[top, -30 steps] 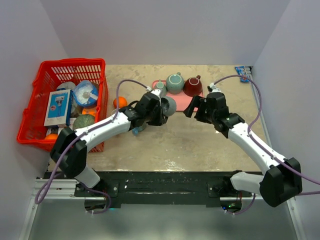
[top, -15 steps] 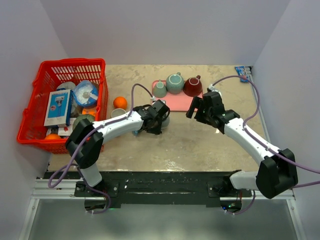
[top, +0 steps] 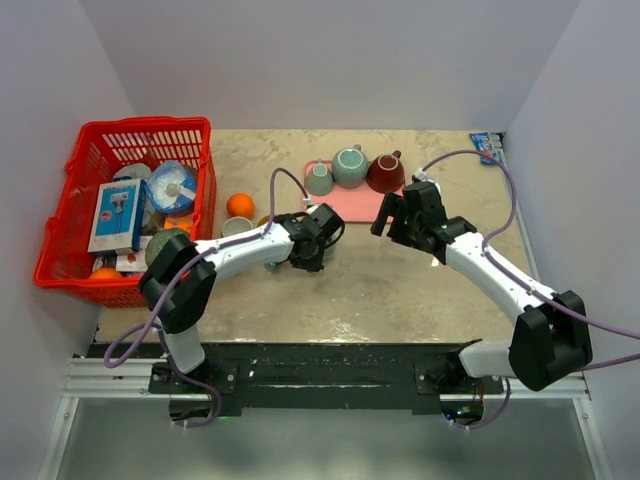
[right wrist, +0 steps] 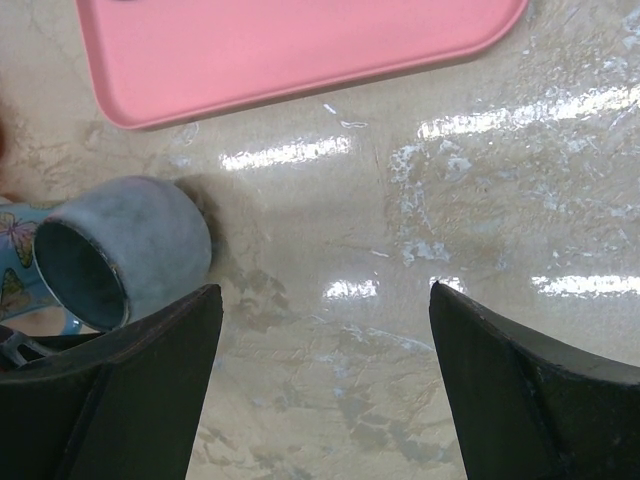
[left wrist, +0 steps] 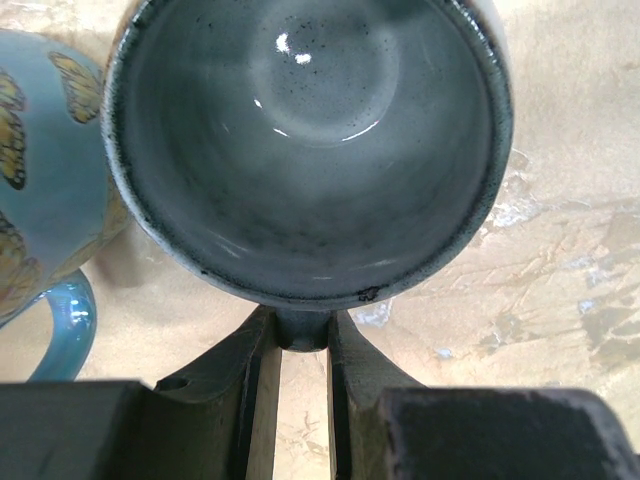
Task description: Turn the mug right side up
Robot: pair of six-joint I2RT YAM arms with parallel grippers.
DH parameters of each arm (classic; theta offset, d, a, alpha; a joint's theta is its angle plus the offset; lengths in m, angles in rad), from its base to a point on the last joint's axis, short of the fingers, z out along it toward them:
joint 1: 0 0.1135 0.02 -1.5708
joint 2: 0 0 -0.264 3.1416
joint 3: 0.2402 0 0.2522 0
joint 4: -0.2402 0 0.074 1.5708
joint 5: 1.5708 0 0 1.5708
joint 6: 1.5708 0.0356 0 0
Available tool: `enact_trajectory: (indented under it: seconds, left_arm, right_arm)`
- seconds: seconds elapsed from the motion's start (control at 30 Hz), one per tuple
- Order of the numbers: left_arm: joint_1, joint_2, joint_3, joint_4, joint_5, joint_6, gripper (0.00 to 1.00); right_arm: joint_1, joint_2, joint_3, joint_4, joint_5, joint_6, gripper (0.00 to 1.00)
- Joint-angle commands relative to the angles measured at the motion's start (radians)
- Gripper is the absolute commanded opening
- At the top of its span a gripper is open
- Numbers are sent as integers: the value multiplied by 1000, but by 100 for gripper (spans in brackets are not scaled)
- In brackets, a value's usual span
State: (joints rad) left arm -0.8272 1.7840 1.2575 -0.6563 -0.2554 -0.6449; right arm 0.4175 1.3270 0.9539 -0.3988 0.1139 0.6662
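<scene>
The left tool (left wrist: 302,335) is pinched shut on the handle of the glazed grey ceramic mug (left wrist: 305,150). The mug is right side up beside a blue butterfly-printed mug (left wrist: 45,180), mouth toward the wrist, a grip suited to holding it upright. The right tool (right wrist: 325,335) hangs wide and empty near the pink plastic tray (right wrist: 290,50), clear of the turn.

I am looking into the mug (left wrist: 300,150): speckled grey ceramic, its glaze shining glossy. The marbled table (right wrist: 480,230) is gleaming smooth and the pink tray (right wrist: 280,50) is looking like matt plastic.
</scene>
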Motion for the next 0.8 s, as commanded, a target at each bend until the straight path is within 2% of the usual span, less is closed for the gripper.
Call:
enact_trajectory:
  seconds: [0.0,0.23,0.27,0.33,0.5,0.77]
  left_arm:
    - [0,2,62,-9,-125,-27,0]
    - [-3,-3,68,-32,-171,-21,0]
    - [-3,0,69,-29,-165,-16,13]
    - [-3,2,72,-28,-147,-16,18]
    - [-4,-8,79,-34,-143,-21,39]
    - [-6,-44,111,-43,-133,-15,57]
  right_arm:
    - [-6,5,45,11,26,9,88]
    - [-11,18,48,14,14,7,88]
    - [-11,21,48,14,13,9,88]
    - [-10,24,52,12,9,9,88]
    - [-13,28,65,9,17,10,88]
    - [-13,46,111,8,46,6,90]
